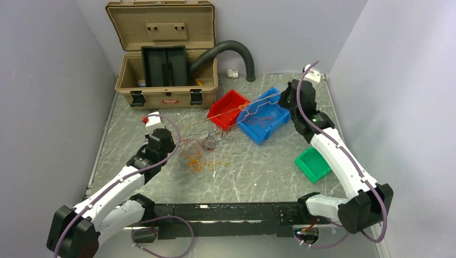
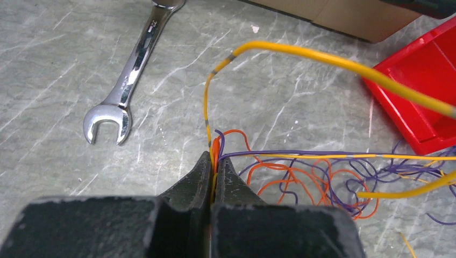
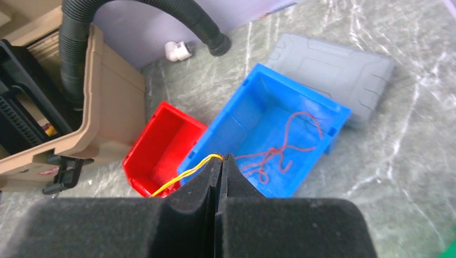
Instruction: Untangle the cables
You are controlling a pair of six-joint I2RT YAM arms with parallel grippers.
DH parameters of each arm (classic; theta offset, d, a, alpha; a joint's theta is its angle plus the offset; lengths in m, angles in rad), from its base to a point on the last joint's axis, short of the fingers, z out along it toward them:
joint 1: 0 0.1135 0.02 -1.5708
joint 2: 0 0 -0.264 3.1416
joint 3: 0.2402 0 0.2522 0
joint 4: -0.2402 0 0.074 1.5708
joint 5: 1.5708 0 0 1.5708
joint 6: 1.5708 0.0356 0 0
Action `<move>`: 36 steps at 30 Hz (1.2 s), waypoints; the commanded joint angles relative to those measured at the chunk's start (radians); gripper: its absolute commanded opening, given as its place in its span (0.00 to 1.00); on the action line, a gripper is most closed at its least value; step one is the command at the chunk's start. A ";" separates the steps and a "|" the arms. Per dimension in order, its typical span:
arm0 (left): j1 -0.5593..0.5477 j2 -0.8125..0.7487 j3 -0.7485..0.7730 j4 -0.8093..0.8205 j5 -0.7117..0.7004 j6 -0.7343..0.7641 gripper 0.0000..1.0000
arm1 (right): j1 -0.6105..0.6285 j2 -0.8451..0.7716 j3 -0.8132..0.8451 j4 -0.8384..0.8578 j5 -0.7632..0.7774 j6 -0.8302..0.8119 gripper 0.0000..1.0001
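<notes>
Marbled grey tabletop [image 1: 258,177] holds the tangled cables [image 1: 207,150], left gripper [image 2: 215,164] pinching their orange-yellow strands, right gripper [image 3: 221,161] clamped on one yellow wire [image 3: 185,173] near the blue bin [image 3: 253,113]: draw it out slowly lest knots tighten.

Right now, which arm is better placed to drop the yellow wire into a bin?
Probably right: the right gripper is shut on the yellow wire beside the blue bin and red bin. The left gripper pinches wires by the tangle, farther away.
</notes>
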 commanded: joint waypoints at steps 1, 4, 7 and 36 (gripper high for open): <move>0.015 0.017 0.025 -0.084 -0.119 -0.011 0.00 | -0.067 -0.099 0.068 -0.058 0.150 -0.029 0.00; 0.016 0.022 0.032 -0.107 -0.143 -0.025 0.00 | -0.067 -0.154 0.081 -0.069 0.158 -0.032 0.00; 0.015 0.027 0.038 -0.130 -0.168 -0.046 0.00 | -0.067 -0.193 0.109 -0.081 0.137 -0.043 0.00; 0.015 -0.188 -0.141 0.243 0.243 0.187 0.83 | 0.192 0.016 0.425 -0.040 -0.569 -0.195 0.00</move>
